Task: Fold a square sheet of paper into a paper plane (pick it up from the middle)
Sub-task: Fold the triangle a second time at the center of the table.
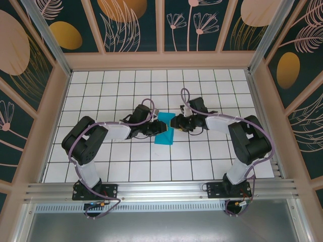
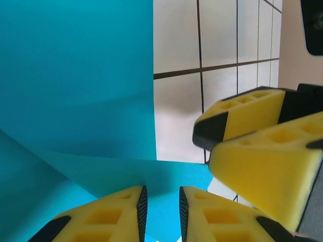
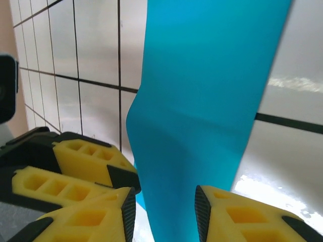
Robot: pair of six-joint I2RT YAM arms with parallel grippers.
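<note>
The teal-blue sheet of paper [image 1: 164, 135] lies mid-table, bent into creased layers, with both grippers meeting over its upper part. My left gripper [image 1: 155, 125] reaches in from the left. In the left wrist view its jaws [image 2: 163, 201] stand a narrow gap apart, with a flap of the paper [image 2: 75, 101] running between the pads. My right gripper [image 1: 175, 123] comes from the right. Its jaws [image 3: 165, 201] are wider apart and straddle a raised strip of the paper [image 3: 202, 101] without pinching it. The two pairs of yellow fingers nearly touch.
White tiled table [image 1: 101, 96] with dark grid lines all round the paper. Wooden side walls [image 1: 55, 116] and a back wall enclose it. An aluminium rail [image 1: 161, 189] runs along the near edge by the arm bases.
</note>
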